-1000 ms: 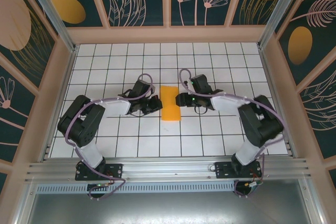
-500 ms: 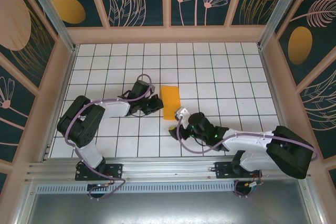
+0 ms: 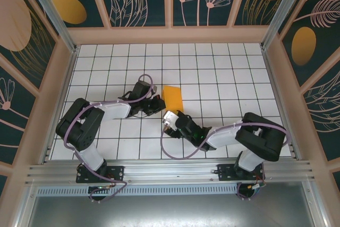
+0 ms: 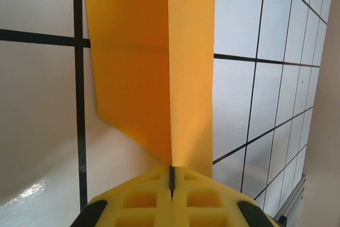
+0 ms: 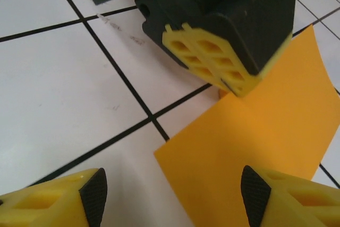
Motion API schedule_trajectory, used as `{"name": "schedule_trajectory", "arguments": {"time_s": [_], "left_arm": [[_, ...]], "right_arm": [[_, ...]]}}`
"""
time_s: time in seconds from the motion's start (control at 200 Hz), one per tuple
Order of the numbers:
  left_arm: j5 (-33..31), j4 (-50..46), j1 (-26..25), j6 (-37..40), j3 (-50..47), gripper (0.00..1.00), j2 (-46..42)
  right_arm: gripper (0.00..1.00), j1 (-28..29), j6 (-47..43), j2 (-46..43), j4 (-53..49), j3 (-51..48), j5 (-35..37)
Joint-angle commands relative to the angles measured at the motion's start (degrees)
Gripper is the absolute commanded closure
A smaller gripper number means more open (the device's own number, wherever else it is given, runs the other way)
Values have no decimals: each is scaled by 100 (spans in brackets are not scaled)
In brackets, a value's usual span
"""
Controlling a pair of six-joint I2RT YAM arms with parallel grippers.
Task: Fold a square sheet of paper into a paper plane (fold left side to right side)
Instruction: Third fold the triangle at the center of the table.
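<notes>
Though open, right end effector (image 5: pixel 170 198) low.

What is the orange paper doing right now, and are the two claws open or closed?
orange paper: folded into a narrow strip, lying on the table, one edge pinched.
left claw: shut, pinching the paper's edge.
right claw: open, holding nothing, close to the paper's corner.

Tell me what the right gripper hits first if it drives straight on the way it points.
Probably the orange paper: its near corner lies just ahead of the open right gripper. Beyond it, the left gripper clamps the sheet. Depth is unclear.
</notes>
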Motion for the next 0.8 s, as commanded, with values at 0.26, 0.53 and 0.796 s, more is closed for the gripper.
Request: {"name": "schedule_trajectory", "arguments": {"time_s": [0.26,0.53,0.796], "left_arm": [[48,-43,-17,25,19,100,-118],[-232,-607,6,392,239,82,-318],[-355,-1137,270,833,513,65,-718]], "right_arm": [[85,-168,157,130,-98,472,-58],[100,-280,371,-125,-644,423,-833],[100,-412,826,-114,-831,497,-1484]]}}
